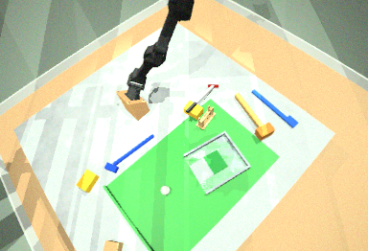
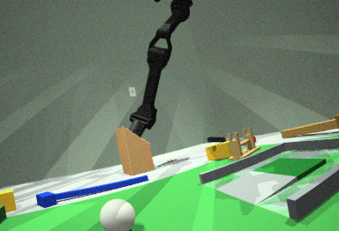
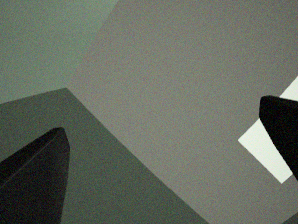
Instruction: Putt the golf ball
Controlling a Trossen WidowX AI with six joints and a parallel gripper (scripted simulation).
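The red putter lies at the back of the mat, its red head point(image 1: 213, 86) point(image 2: 254, 139) at the far end and its black grip point(image 1: 192, 107) point(image 2: 216, 139) on a yellow block point(image 1: 195, 113) point(image 2: 218, 152). The white golf ball point(image 1: 165, 190) point(image 2: 117, 215) sits on the green mat point(image 1: 139, 181) point(image 2: 177, 197). The raised green point(image 1: 215, 162) point(image 2: 291, 166) is a darker square inside a grey-walled frame, with a pale ramp point(image 1: 197, 170) point(image 2: 252, 189) beside it. My gripper point(image 3: 166, 121) is open and empty, high above the scene, facing the walls, far from the putter.
A small wooden rack point(image 1: 206, 119) point(image 2: 240, 150) stands beside the putter's grip. A blue club point(image 1: 131, 151) point(image 2: 97, 189) lies left of the mat, another blue club point(image 1: 274, 107) and a wooden mallet point(image 1: 250, 113) right. A wooden block point(image 1: 134, 106) point(image 2: 134, 153) stands by the arm's lower end.
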